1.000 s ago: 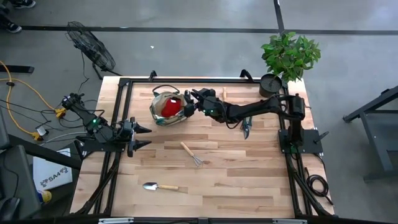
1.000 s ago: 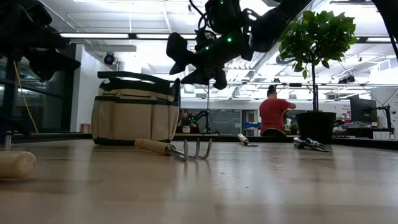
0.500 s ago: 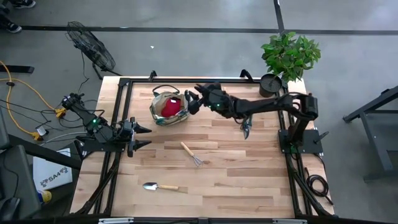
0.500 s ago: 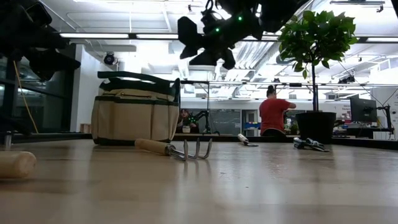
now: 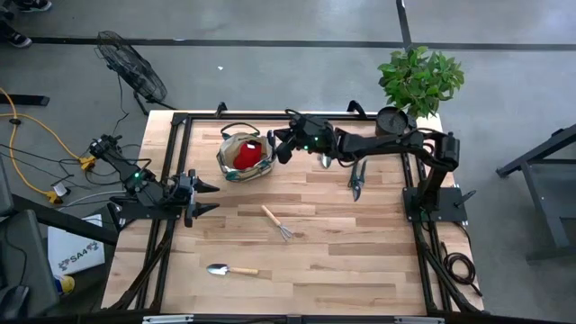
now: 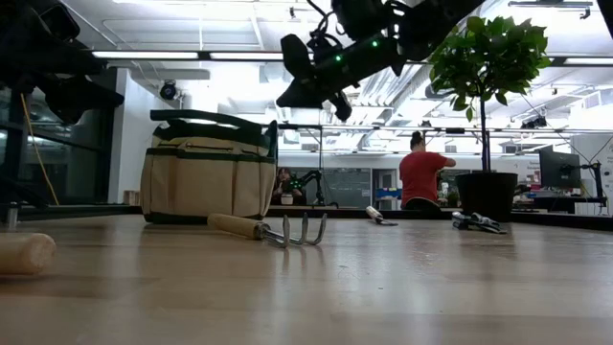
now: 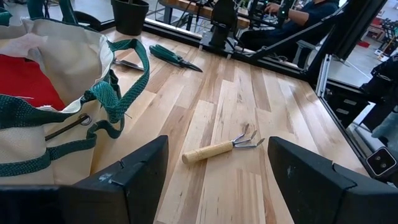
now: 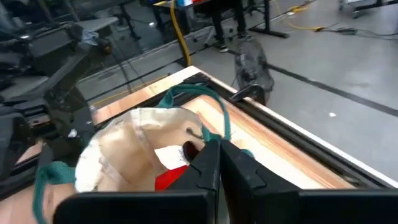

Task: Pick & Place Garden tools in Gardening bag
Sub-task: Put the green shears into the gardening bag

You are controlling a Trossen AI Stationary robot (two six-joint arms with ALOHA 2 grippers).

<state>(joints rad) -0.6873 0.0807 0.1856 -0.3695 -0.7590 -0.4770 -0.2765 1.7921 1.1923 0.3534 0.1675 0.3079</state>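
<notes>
A: Wooden plank table (image 5: 360, 252). On it: gardening bag (image 5: 245, 155) at back, hand rake (image 5: 277, 222) mid-table, trowel (image 5: 230, 269) near front.

B: Also pruning shears (image 5: 357, 183) right of centre; potted plant (image 5: 416, 85) at back right corner.

This is a robotics lab or workshop in a large open industrial hall. In the high view a wooden worktop (image 5: 297, 225) in a black metal frame stands on a bare grey concrete floor (image 5: 270, 72) crossed by dark lines, with a floor fan (image 5: 130, 67) at upper left and yellow cables (image 5: 27, 126) at left. The low view shows strip lights (image 6: 182, 56) on a high ceiling, a monitor (image 6: 560, 170) at right, and a person (image 6: 420, 172) working at a far bench.
</notes>
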